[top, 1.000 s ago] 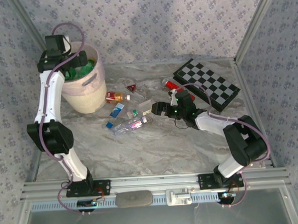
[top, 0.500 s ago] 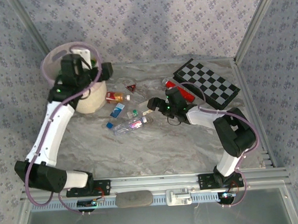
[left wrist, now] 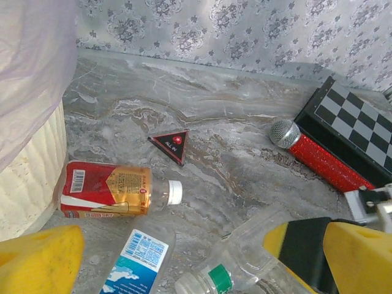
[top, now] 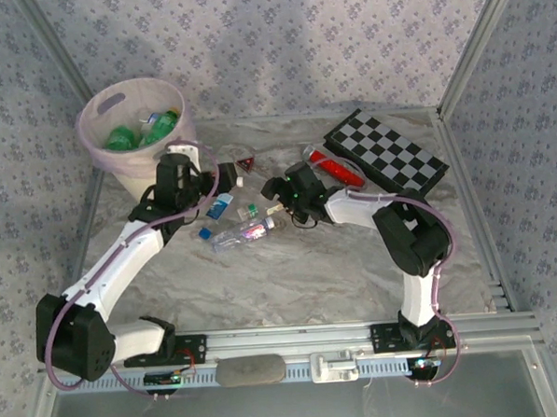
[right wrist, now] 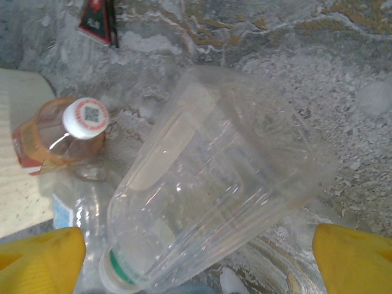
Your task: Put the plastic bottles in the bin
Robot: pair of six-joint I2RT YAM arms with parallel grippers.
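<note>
Beside the bin (top: 117, 166), left gripper (top: 228, 177) has come down over plastic bottles (left wrist: 104, 197).

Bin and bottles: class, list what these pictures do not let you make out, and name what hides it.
- Top view: how many bottles lie in the bin; its wall and the green bottles on top hide any lower ones.
- Left wrist view: the blue-label bottle is cut off by the bottom edge.
- Right wrist view: the clear bottle has its cap end running past the bottom edge.
</note>
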